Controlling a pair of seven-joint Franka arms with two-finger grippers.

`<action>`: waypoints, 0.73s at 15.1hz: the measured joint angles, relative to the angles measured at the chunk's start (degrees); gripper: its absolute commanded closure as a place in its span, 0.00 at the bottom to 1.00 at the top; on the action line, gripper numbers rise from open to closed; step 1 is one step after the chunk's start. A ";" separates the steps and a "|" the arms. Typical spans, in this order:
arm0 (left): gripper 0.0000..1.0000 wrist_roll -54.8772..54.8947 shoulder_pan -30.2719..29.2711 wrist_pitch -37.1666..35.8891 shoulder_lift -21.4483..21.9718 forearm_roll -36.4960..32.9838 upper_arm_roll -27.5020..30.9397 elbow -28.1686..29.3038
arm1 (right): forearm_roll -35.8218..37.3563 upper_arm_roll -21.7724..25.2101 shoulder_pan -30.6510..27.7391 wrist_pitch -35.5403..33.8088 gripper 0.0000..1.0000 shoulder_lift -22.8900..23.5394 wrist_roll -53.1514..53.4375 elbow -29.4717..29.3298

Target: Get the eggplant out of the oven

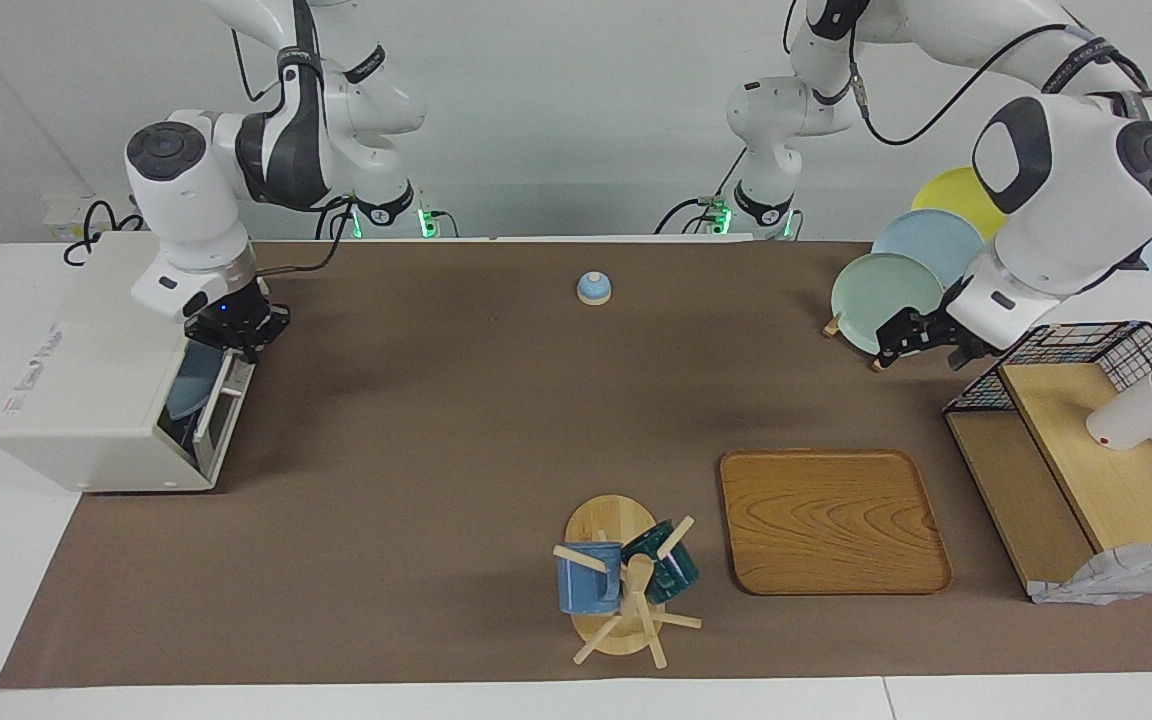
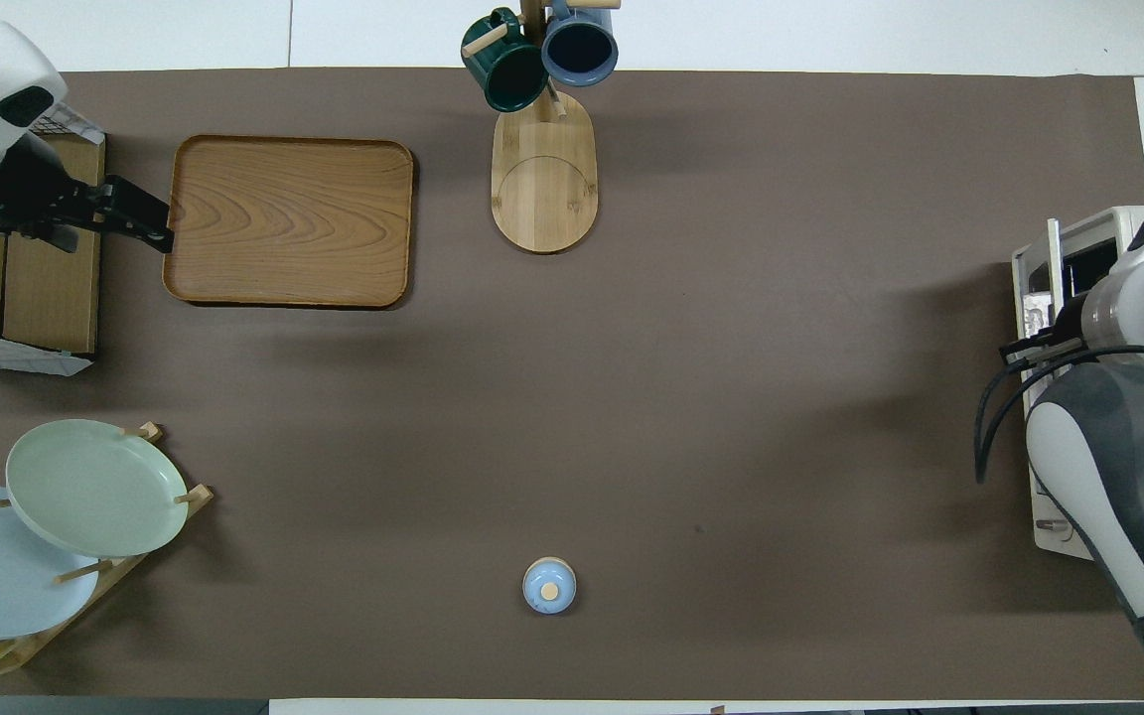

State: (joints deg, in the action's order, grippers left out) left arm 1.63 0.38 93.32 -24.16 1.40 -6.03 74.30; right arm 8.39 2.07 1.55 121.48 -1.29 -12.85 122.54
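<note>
The off-white oven (image 1: 86, 400) stands at the right arm's end of the table; it also shows in the overhead view (image 2: 1078, 238). Its glass door (image 1: 198, 395) hangs partly open, tilted out at the top. My right gripper (image 1: 236, 338) is at the door's top edge, shut on the end of the bar handle (image 1: 219, 398) nearer the robots. The eggplant is hidden; the dark gap shows nothing of it. My left gripper (image 1: 921, 345) is open and empty, up in the air by the wooden tray's edge, next to the wire basket.
A plate rack (image 1: 886, 290) with three plates and a wire basket with wooden shelves (image 1: 1086, 440) holding a white cup (image 1: 1136, 410) stand at the left arm's end. A wooden tray (image 1: 831, 520), a mug tree (image 1: 626, 580) and a small blue bell (image 1: 593, 288) are mid-table.
</note>
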 measured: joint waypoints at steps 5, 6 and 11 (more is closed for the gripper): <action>0.00 0.00 0.41 1.67 -3.14 0.00 0.00 -1.16 | -0.71 -0.51 2.02 7.52 1.00 4.79 3.65 2.50; 0.00 -0.01 0.55 1.64 -3.09 0.00 0.00 -1.41 | -0.71 -0.63 2.02 8.48 1.00 5.01 4.01 2.96; 0.00 -0.06 0.89 -0.96 -0.44 0.00 -0.09 -2.83 | -4.58 -0.46 1.78 10.71 1.00 7.10 4.61 3.47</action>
State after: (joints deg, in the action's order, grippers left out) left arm 1.57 1.27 92.36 -24.60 1.40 -6.12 71.47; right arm 3.80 1.60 3.33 132.19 5.82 -8.24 126.01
